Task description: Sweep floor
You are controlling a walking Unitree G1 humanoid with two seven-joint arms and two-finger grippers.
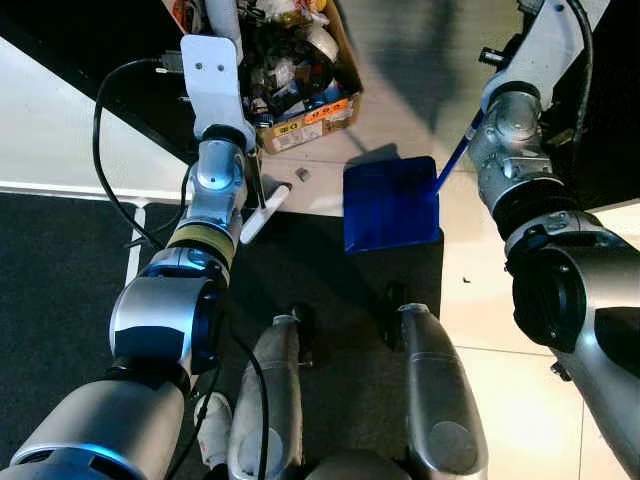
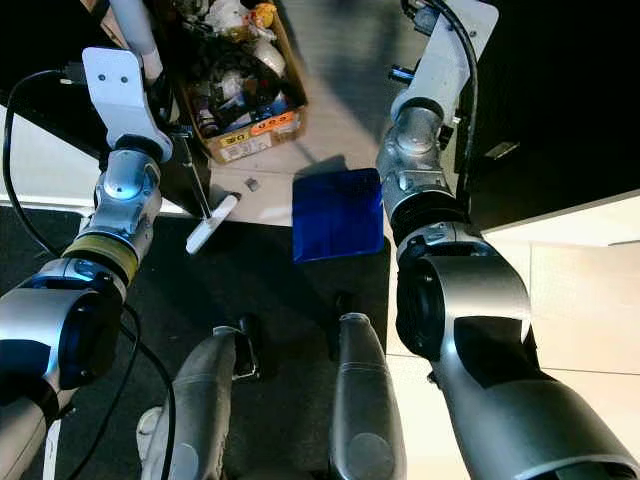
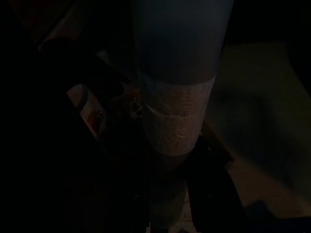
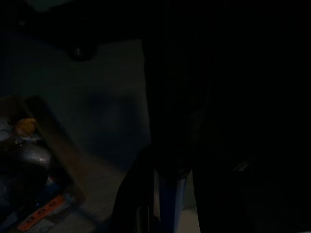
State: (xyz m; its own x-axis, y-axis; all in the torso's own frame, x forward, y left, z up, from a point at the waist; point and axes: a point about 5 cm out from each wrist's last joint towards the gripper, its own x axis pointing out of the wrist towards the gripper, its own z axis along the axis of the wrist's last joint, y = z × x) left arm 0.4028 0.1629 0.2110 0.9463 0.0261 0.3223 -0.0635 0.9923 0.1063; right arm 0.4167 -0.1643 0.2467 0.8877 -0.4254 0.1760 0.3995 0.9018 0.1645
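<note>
Dustpan [image 1: 390, 204]: centre frame, tipped up just above floor [image 1: 400, 90], straddling rug [image 1: 60, 290] edge; blue handle [image 1: 456, 155] runs up-right.
Brush [image 2: 212, 224]: white head beside debris [image 2: 252, 184], long axis diagonal, handle upward.
Jaws: both hidden in dark; cannot tell.
Box [image 1: 305, 70]: upper centre, cluttered.
Advice: sweep debris rightward toward pan mouth, pan held steady.

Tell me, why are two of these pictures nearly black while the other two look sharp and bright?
Left and right eye views: well lit and sharp, the blue dustpan casting a dark shadow on the pale floor. Left wrist view: deep shade, a pale broom handle dimly visible. Right wrist view: darker yet, faintly showing the cardboard box.
</note>
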